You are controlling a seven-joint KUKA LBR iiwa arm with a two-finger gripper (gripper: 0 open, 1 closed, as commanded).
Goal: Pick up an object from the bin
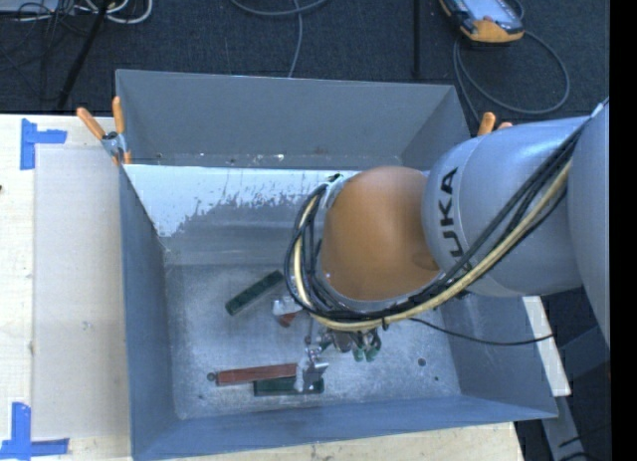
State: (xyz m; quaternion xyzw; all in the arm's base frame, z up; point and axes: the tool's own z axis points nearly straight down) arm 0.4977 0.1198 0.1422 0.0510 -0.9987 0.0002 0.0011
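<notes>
Closest to me, near the front wall of the bin (145,349), a flat reddish-brown strip (254,376) lies lengthwise on the floor. A short dark piece (272,387) sits just beside it on the near side. The gripper (315,374) is down at the right-hand end of these two, at or just above them. From here I cannot tell whether the claw is open or closed, nor whether it touches either piece.

A little further back, under the wrist, I see a small green thing (369,350) and a small reddish thing (288,317); both are too small for me to name. Left of the reddish one lies a dark green bar (253,293), tilted. Beyond that, the orange wrist cover (373,235) with its looped cables (298,260) hangs over the middle of the bin.
</notes>
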